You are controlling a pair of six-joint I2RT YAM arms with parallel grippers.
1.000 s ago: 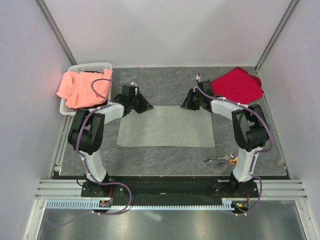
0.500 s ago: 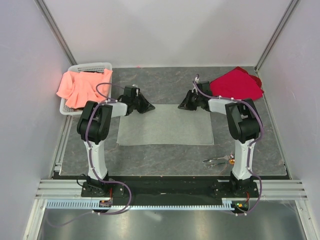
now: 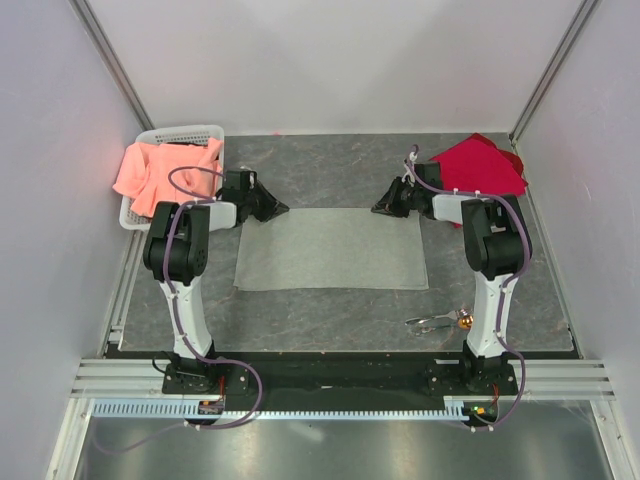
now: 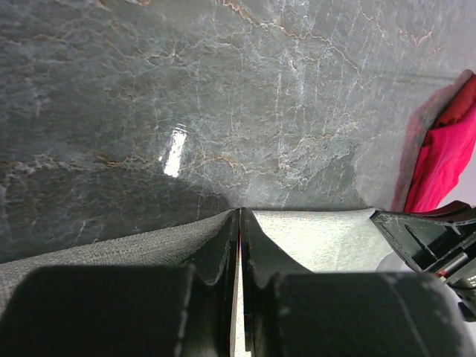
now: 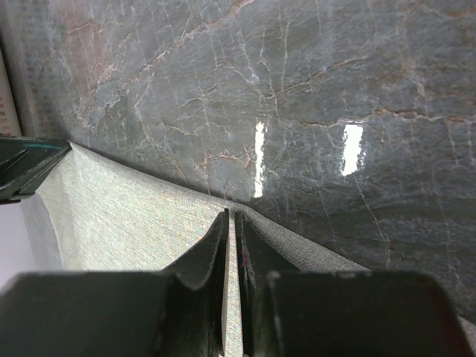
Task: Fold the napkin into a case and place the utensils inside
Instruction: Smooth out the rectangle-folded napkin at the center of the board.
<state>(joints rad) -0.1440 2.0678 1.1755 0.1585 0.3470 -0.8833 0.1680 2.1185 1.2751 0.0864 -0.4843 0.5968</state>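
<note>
Pinching the napkin's (image 3: 330, 250) far edge well in from its corners, the left gripper (image 4: 239, 220) and right gripper (image 5: 230, 220) hold jaws narrow on cloth lying flat mid-table; raise both evenly, draw nearward together, keeping edges square and short of the utensils (image 3: 440, 321) near right

The utensils (image 3: 441, 321) lie too small to count from above; the red cloth (image 4: 446, 145) runs off the left wrist view's right edge; salmon cloth (image 3: 148, 175) hides most of the basket (image 3: 185, 130).

Bright overhead light, glare on table (image 5: 256, 160)
</note>
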